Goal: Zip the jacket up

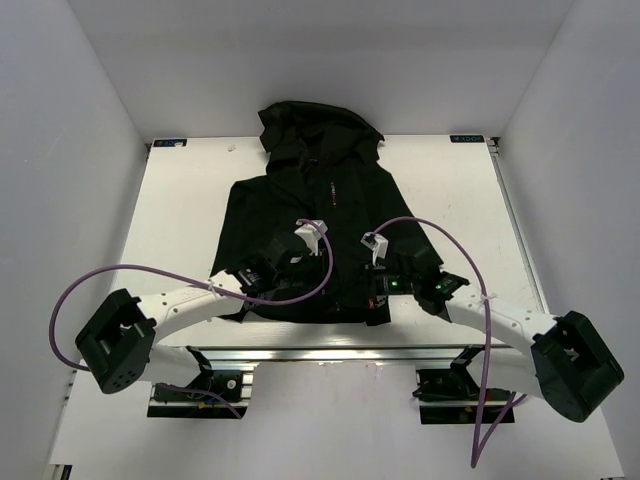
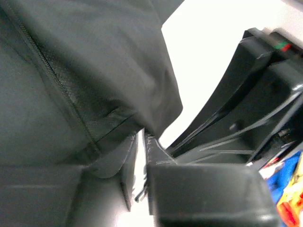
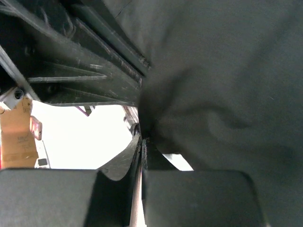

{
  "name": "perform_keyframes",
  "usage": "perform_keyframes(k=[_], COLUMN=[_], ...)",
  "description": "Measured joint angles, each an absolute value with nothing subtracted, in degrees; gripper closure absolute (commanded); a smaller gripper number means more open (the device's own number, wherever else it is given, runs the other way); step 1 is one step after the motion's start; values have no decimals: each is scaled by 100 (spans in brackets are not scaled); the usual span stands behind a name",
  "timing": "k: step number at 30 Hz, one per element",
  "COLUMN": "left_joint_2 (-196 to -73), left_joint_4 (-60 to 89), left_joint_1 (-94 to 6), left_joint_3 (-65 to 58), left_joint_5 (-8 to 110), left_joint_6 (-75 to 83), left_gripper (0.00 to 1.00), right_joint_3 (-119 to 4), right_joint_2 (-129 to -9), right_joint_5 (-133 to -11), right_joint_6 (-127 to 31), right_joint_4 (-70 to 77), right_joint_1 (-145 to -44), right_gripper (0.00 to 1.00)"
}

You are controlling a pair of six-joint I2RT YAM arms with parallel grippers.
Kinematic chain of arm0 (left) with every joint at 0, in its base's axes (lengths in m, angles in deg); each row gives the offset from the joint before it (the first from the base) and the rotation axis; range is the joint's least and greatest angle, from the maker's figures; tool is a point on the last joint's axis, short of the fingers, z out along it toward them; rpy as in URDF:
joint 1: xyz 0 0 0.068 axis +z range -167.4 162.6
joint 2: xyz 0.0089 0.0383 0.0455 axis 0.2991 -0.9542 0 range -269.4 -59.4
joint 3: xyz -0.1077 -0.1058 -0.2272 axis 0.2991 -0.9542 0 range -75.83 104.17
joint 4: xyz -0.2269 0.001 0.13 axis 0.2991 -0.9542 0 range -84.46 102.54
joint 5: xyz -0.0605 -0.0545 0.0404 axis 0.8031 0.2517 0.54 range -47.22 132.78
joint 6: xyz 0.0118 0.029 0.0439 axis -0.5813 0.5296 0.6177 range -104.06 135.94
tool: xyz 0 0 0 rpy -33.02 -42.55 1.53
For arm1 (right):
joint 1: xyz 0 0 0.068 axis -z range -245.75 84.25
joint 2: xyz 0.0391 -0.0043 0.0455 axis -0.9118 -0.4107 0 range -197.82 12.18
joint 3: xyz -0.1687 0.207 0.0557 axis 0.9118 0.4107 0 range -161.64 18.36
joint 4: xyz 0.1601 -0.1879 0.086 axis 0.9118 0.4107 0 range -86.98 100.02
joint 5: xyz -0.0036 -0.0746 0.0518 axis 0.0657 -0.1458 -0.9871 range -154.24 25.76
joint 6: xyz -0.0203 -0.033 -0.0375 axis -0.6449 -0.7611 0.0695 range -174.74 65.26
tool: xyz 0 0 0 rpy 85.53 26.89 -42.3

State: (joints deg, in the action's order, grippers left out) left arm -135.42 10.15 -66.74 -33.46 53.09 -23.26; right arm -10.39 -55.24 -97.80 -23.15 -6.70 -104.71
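Observation:
The black hooded jacket lies flat on the white table, hood at the far side, hem towards the arms. My left gripper is at the hem just left of centre. In the left wrist view its fingers are almost closed on a hanging corner of the jacket, and a zipper line runs down the fabric. My right gripper is at the hem right of centre. In the right wrist view its fingers are shut on a fold of the jacket.
The two grippers are close together; the right arm's dark body fills the left wrist view's right side, and the left arm shows in the right wrist view. Purple cables loop over both arms. A metal rail runs along the near edge.

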Motion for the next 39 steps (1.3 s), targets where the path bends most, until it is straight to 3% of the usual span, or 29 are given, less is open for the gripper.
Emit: perform_keyframes(k=[2, 5, 11, 17, 27, 35, 39], left_joint_2=[-13542, -13540, -13322, -13081, -13088, -13438, -13540], left_joint_4=[943, 836, 851, 1384, 2232, 2768, 2807], left_joint_1=[-6676, -6676, -6670, -6666, -6666, -6655, -6602], left_joint_3=[-3333, -3333, -3451, -3895, -4295, -4306, -4306], left_joint_5=[5342, 5372, 5425, 5772, 6603, 6937, 7049], left_joint_6=[-2309, -2318, -2372, -2503, -2681, -2794, -2849], left_gripper=[53, 39, 37, 49, 46, 67, 91], right_joint_3=[-980, -970, -967, -886, -882, -854, -768], right_joint_2=[-5358, -5113, -4893, -4783, -4617, -4558, -4503], right_joint_5=[-9725, -9647, -9557, -9483, -9266, -9273, -9266], right_joint_6=[-2315, -2319, -2313, -2168, -1946, -1908, -1908], right_joint_4=[-672, -657, -598, -596, -611, -628, -641], right_joint_1=[-10471, -10469, -10469, -10469, -10399, -10397, -10397], right_gripper=[100, 100, 100, 100, 100, 100, 100])
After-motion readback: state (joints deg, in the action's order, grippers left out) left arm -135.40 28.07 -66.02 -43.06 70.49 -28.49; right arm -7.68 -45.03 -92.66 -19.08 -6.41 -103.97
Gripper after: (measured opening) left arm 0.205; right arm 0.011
